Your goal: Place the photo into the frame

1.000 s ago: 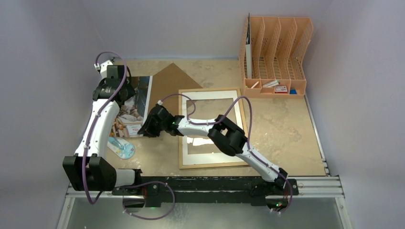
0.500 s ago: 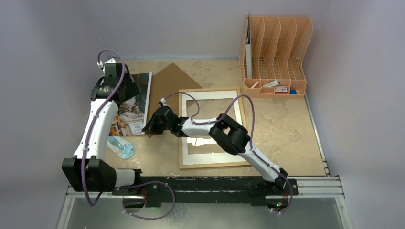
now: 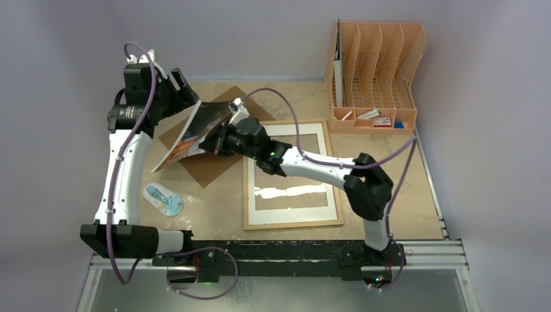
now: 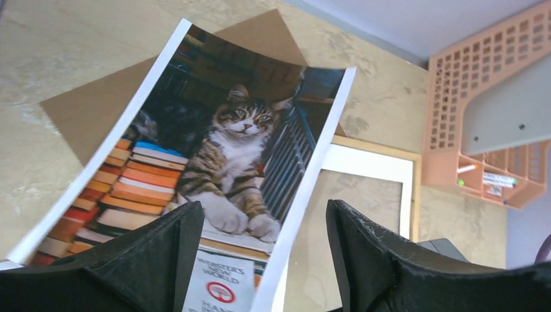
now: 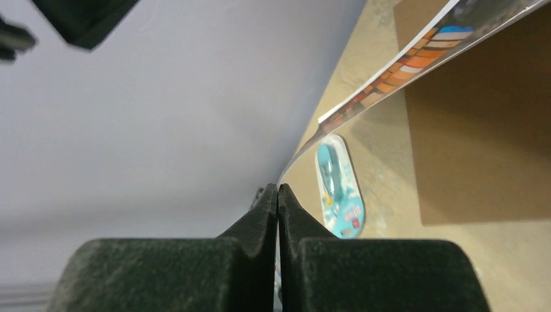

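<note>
Right gripper (image 5: 278,190): jaws closed on one edge of the photo (image 3: 195,127), holding it tilted clear of the bench (image 3: 390,175) for transfer to the frame (image 3: 292,224), which lies flat alongside. Left gripper (image 4: 263,209): jaws wide, gripping nothing.

Orange organiser (image 3: 390,65) — blue packet (image 3: 164,200)

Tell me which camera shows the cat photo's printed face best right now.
Left wrist: the rectangular colour print of a tabby cat among books faces it almost whole. Top external shows it tilted and foreshortened. Right wrist catches only its thin edge, pinched by the shut right gripper.
</note>
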Available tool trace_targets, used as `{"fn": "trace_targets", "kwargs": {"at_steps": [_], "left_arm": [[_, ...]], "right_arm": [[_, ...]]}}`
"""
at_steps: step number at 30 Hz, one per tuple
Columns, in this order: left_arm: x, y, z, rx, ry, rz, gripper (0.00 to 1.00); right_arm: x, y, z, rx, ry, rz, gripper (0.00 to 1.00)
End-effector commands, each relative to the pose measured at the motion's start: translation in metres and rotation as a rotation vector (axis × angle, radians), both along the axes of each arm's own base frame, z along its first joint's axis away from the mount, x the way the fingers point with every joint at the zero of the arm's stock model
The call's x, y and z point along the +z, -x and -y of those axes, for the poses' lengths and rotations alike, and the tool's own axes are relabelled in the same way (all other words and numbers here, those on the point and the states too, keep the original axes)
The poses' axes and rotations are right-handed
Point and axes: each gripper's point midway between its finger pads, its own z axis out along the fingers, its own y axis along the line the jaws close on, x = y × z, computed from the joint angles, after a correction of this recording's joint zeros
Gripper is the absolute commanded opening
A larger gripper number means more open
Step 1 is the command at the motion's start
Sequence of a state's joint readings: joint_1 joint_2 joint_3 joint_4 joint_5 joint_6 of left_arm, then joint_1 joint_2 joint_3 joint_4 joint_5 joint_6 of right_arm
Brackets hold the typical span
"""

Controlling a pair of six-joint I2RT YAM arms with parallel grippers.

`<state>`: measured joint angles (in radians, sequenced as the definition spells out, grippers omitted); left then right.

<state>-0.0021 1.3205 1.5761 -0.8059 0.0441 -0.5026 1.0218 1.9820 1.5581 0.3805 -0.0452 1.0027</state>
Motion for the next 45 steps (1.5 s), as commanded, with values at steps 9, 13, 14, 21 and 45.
{"fn": "trace_targets", "kwargs": {"at_steps": [9,13,14,21,45], "left_arm": [[-0.063,-0.003,0.054,-0.259,0.124,-0.164,0.75],[-0.105,-0.001,0.078,-0.288,0.116,-0.263,0.71],[-0.124,0.002,0.079,-0.284,0.105,-0.3,0.7],[-0.217,0.022,0.021,-0.082,-0.181,-0.443,0.68],[-0.29,0.055,0.002,-0.024,-0.262,-0.63,0.65]], "right_arm": [[-0.098,0.06,0.159,0.092,0.403,-0.085,0.0],[-0.124,0.083,0.203,0.138,0.469,-0.132,0.0],[-0.126,0.087,0.209,0.138,0.47,-0.133,0.0],[-0.161,0.089,0.245,0.082,0.525,-0.184,0.0],[-0.163,-0.038,0.244,-0.21,0.525,-0.064,0.71]]}}
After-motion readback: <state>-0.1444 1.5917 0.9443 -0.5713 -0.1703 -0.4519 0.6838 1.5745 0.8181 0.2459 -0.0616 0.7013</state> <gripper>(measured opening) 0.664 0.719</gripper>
